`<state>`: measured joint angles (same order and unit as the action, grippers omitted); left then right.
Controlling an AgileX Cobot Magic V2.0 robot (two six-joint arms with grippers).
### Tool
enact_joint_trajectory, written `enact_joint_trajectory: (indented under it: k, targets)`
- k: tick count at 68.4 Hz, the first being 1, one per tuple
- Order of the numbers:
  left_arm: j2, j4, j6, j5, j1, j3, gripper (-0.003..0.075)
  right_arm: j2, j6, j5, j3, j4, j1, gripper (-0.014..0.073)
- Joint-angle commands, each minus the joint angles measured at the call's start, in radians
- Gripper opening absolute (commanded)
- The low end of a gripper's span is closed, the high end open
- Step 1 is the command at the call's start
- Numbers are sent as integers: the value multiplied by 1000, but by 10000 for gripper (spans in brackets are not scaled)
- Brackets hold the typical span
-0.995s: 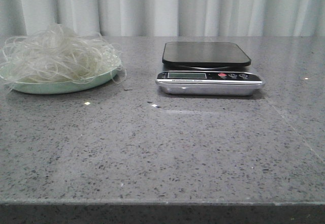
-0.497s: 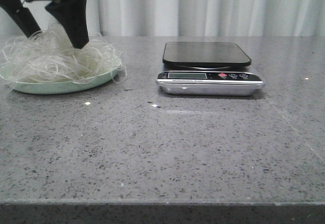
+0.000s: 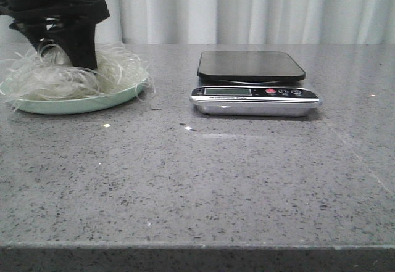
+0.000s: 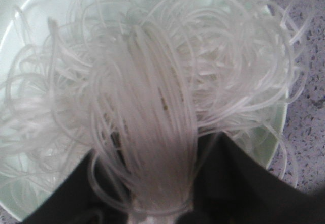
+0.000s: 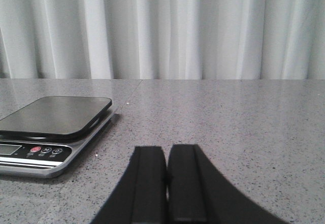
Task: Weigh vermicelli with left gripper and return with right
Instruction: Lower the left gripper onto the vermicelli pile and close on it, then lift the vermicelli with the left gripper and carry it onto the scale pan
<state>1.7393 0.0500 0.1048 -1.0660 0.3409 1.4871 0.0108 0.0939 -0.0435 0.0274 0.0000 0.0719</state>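
Lower now, left gripper [image 3: 62,56] jaws seemingly clamped on vermicelli [image 4: 152,112], a pale, translucent looped tangle.

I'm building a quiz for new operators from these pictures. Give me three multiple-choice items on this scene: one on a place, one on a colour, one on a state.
1. Where does the vermicelli lie?
A. on the scale's platform
B. on the plate
C. on the bare table

2. What colour is the plate?
A. pale green
B. red
C. black

3. How does the right claw stand?
A. wide open
B. shut on noodles
C. shut, holding nothing

Answers:
1 B: the tangle is heaped on the plate, left of the scale, whose platform is bare.
2 A: its rim shows pale green under the strands in the front view.
3 C: in the right wrist view its fingers lie together with nothing between them, while the left claw is down in the noodles with a bunch of strands between its fingers.
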Motion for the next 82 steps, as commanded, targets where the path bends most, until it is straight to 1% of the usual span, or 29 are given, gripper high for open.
enact_joint_trajectory:
  k: [1, 3, 9, 15, 16, 27, 36, 49, 56, 71, 75, 82]
  targets:
    - [-35, 1, -6, -28, 8, 72, 166, 15, -7, -86, -8, -16, -6, 166]
    - [-35, 1, -6, -38, 8, 88, 165, 15, -7, -86, -8, -16, -6, 166]
    - [-37, 10, -4, -80, 18, 181, 127, 15, -7, -86, -8, -16, -6, 166]
    - [-39, 10, -4, -101, 39, 300, 127, 15, -7, -86, -8, -16, -6, 166]
    - [-39, 10, -4, -105, 48, 339, 127, 15, -7, -86, -8, -16, -6, 166]
    - [-34, 13, -4, -78, 120, 526, 127, 15, -7, -86, -8, -16, -6, 166]
    - [3, 46, -4, -50, 182, 614, 127, 15, -7, -86, -8, -16, -6, 166]
    - [134, 42, -4, -27, 267, 692, 127, 15, -7, -86, -8, -16, -6, 166]
    - [216, 46, -4, -18, 287, 722, 127, 15, -7, -86, -8, -16, -6, 166]
    - [313, 64, -4, 40, 318, 731, 133, 15, -7, -86, -8, -16, -6, 166]
    - [333, 64, -4, 47, 320, 731, 153, 15, -7, -86, -8, -16, -6, 166]
    - [354, 79, -4, 44, 320, 731, 256, 15, -7, -86, -8, -16, -6, 166]
